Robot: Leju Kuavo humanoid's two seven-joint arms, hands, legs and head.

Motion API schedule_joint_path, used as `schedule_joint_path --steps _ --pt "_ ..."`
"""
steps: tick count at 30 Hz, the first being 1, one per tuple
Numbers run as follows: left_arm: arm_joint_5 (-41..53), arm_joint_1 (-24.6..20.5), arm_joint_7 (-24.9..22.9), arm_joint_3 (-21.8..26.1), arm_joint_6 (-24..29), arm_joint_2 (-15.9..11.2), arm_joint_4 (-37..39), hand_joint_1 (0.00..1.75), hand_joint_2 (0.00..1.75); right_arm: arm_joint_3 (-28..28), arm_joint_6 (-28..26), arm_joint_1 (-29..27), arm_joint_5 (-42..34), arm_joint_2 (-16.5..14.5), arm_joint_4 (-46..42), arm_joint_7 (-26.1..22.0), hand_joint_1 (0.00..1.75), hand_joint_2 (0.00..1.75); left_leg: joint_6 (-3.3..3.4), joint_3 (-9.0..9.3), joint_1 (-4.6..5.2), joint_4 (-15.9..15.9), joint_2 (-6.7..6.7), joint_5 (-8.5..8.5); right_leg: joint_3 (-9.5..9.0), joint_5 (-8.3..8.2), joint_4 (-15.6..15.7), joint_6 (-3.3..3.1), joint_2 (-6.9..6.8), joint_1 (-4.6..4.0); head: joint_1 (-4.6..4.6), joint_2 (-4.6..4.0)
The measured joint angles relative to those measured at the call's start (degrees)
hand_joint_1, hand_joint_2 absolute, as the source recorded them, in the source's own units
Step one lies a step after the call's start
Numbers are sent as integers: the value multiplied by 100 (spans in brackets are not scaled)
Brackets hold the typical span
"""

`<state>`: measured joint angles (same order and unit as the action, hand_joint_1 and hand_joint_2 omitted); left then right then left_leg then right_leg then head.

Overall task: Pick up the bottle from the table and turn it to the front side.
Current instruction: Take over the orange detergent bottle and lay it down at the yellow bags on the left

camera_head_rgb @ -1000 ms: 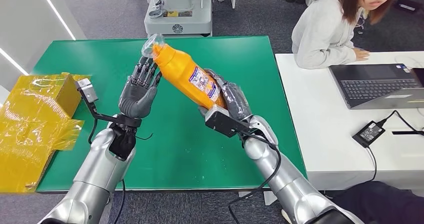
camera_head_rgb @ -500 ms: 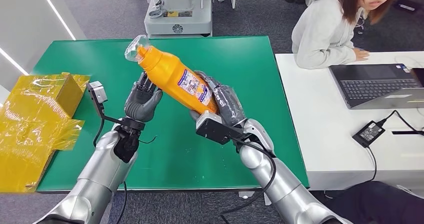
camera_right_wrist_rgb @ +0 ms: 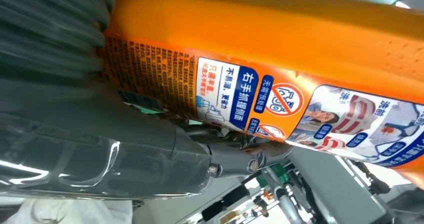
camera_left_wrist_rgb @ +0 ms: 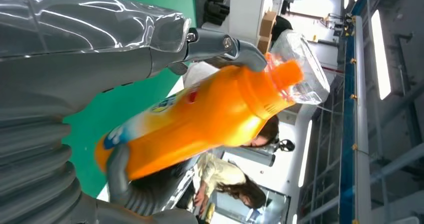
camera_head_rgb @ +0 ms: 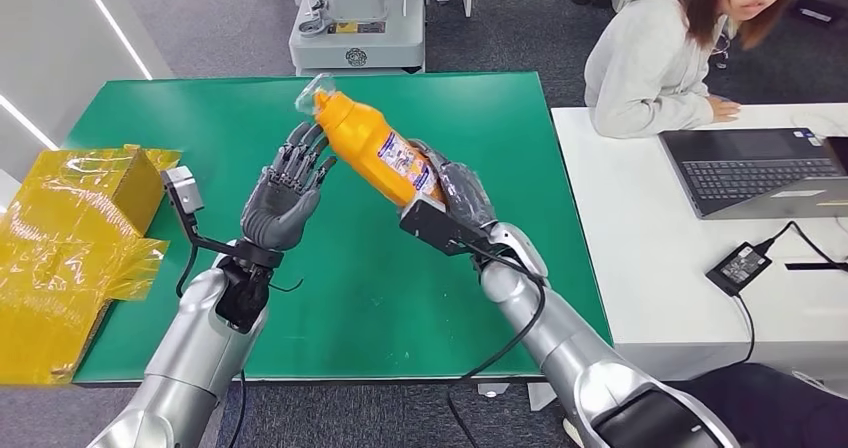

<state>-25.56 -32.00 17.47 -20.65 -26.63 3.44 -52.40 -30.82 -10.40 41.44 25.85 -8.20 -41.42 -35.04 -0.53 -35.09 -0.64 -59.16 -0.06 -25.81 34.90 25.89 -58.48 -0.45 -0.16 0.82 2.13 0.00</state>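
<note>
An orange bottle (camera_head_rgb: 375, 153) with a blue-and-white label is held tilted above the green table (camera_head_rgb: 350, 298), its plastic-wrapped cap (camera_head_rgb: 315, 93) pointing up and away to the left. My right hand (camera_head_rgb: 455, 193) grips its lower body. My left hand (camera_head_rgb: 285, 193) is raised beside the bottle's neck, palm toward it and fingers spread; I cannot tell whether they touch it. The left wrist view shows the bottle (camera_left_wrist_rgb: 210, 114) past my thumb (camera_left_wrist_rgb: 100, 34). In the right wrist view the label (camera_right_wrist_rgb: 250, 94) sits close against my right hand (camera_right_wrist_rgb: 100, 134).
A yellow plastic-wrapped box (camera_head_rgb: 80, 228) lies at the table's left edge. A white table on the right carries a laptop (camera_head_rgb: 760, 168) and a power adapter (camera_head_rgb: 738, 265), with a person (camera_head_rgb: 650, 48) seated at it. A grey machine base (camera_head_rgb: 355, 28) stands beyond the green table.
The bottle swung left, then came back right with my right hand. My left hand, whose fingers lay open beside the bottle half a second ago, has kept them open.
</note>
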Motion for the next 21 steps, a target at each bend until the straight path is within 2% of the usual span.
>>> schedule_joint_path --steps 7,10,16,21 --pt "-67 23 -9 0 -92 -2 -23 0 175 126 -81 41 9 -11 109 -61 175 175 0 1 0 0 0 0 0 0 0 0 1 0 0 0" --pt "-66 19 2 0 -77 4 -19 0 175 137 -217 28 52 -22 93 -233 175 175 0 1 0 0 0 0 0 0 -1 0 1 0 1 0" --pt "29 -142 212 13 244 13 166 0 175 1 -728 -189 526 -105 -457 -306 175 175 0 1 -1 1 1 0 3 0 -1 -1 3 -1 1 0" --pt "34 -231 251 49 262 10 319 0 175 -145 -859 -348 662 -138 -833 -260 175 175 0 1 -1 2 2 0 3 0 -1 -1 3 -1 0 0"
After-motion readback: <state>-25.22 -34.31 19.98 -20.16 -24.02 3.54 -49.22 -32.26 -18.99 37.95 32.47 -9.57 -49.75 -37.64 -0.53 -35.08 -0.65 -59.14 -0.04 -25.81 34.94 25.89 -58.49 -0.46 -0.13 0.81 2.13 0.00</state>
